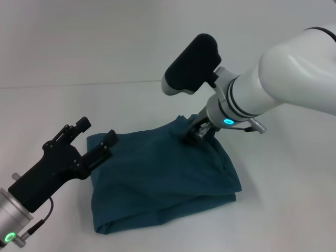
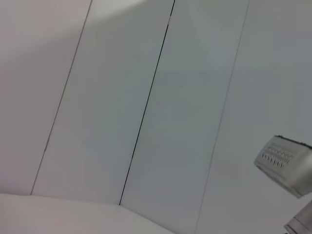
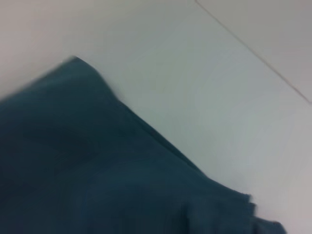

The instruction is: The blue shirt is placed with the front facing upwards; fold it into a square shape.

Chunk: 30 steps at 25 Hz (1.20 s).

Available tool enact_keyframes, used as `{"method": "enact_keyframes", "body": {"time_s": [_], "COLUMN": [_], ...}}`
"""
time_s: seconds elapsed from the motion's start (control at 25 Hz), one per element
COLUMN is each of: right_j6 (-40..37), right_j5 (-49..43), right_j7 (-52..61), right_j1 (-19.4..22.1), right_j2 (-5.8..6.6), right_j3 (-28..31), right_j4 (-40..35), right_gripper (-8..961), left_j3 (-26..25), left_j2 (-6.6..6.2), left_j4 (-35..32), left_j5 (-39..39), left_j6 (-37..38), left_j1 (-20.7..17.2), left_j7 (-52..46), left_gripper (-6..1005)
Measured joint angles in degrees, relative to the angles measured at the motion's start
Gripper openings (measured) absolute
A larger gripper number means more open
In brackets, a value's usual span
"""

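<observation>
The blue shirt (image 1: 163, 178) lies folded into a rough square on the white table (image 1: 283, 220), with no lettering or label showing on its upturned side. The right gripper (image 1: 197, 132) presses on the shirt's far edge, fingers part open on the cloth. The left gripper (image 1: 97, 139) sits at the shirt's left edge, jaws parted, holding nothing.
</observation>
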<state>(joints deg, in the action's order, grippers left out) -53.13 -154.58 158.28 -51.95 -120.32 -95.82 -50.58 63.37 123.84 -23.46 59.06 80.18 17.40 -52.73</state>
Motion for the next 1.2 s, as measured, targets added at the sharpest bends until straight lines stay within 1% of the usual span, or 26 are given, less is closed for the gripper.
{"method": "enact_keyframes", "body": {"time_s": [0.2,0.4,0.6,0.76,0.84,0.92,1.04,1.12,1.2], "right_j6": [0.3,0.1,-0.3,-0.4,-0.5,-0.5,0.8,3.0,6.1], "right_j5": [-1.3,-4.4,-7.0,-8.1,-7.5,-5.6,0.3,6.1,15.6], "right_j7": [0.9,1.1,2.3,2.3,2.3,2.1,0.7,-1.5,-6.1], "right_j1": [0.8,1.7,3.2,4.8,6.5,8.9,13.9,17.2,20.6], "right_j2": [0.21,0.32,0.48,0.40,0.41,0.43,0.54,0.56,0.58], "right_j3": [0.8,3.7,5.4,8.8,11.8,14.0,16.3,17.9,19.3], "right_j4": [0.0,-0.6,-2.1,-3.9,-6.8,-10.8,-18.0,-21.0,-22.5], "right_gripper": [499,498,498,498,498,498,488,479,469], "left_j3": [0.2,0.4,0.2,0.0,-0.1,-0.4,-1.3,-2.3,-3.4], "left_j2": [0.00,0.00,0.00,0.00,0.00,0.00,0.00,0.00,0.00], "left_j4": [0.0,0.0,0.0,0.0,0.0,-0.1,-0.3,-0.5,-0.5], "left_j5": [0.0,0.1,1.0,1.2,1.3,1.3,1.3,1.3,1.1], "left_j6": [-0.1,-0.2,-0.3,-0.2,0.0,0.0,0.1,0.2,0.6], "left_j1": [0.0,0.0,0.0,0.0,0.0,0.0,-0.4,-0.6,-0.8], "left_j7": [0.0,0.0,0.0,-0.1,0.0,0.1,0.3,0.9,1.8], "left_gripper": [859,859,860,860,859,859,859,859,859]}}
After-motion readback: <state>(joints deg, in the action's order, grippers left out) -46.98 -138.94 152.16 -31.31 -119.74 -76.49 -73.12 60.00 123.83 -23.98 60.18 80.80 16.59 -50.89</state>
